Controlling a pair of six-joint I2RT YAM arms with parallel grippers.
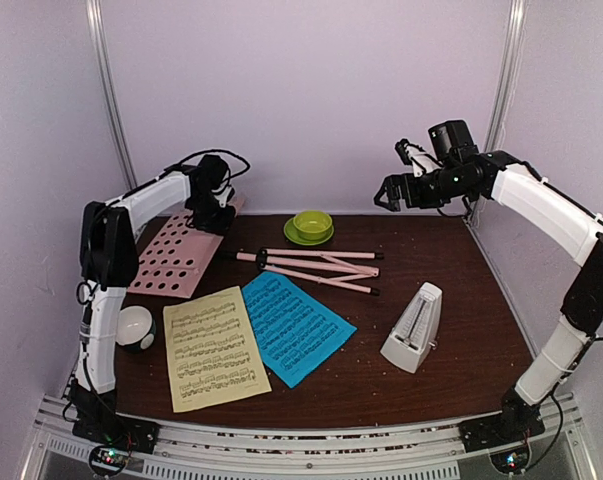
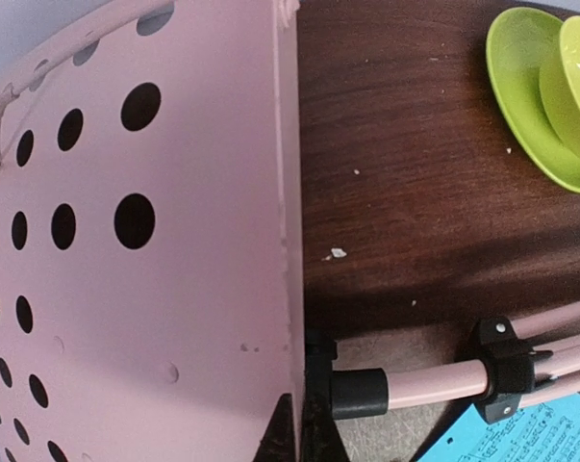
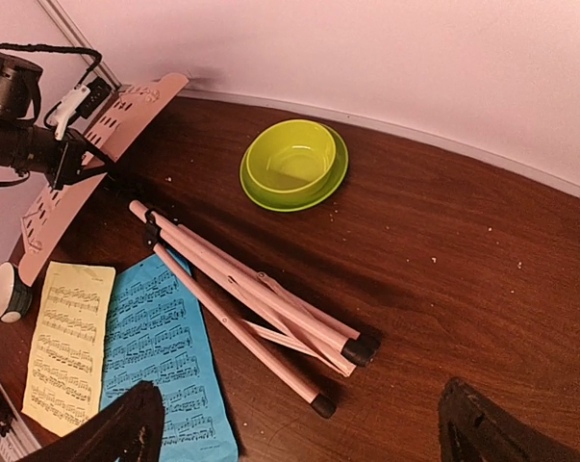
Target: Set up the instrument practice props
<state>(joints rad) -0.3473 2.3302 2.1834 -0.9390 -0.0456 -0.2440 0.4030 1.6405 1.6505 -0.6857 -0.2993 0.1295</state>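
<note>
The pink music stand lies on the table, its hole-punched desk [image 1: 173, 258] at the left and its folded tripod legs [image 1: 311, 268] stretching right. My left gripper [image 1: 213, 207] is shut on the desk's edge; in the left wrist view its fingertips [image 2: 282, 431] pinch the desk [image 2: 126, 241] beside the pole [image 2: 443, 380]. The blue page [image 1: 296, 325] and the pale-yellow page [image 1: 214, 347] lie flat in front. The white pyramid metronome [image 1: 414, 328] stands at the right. My right gripper [image 1: 391, 192] is open and empty, high above the legs [image 3: 261, 298].
A green bowl on a saucer [image 1: 309, 227] sits at the back centre, close to the legs. A small white-and-black cup [image 1: 136, 327] stands left of the yellow page. Walls close in the table on the left, back and right.
</note>
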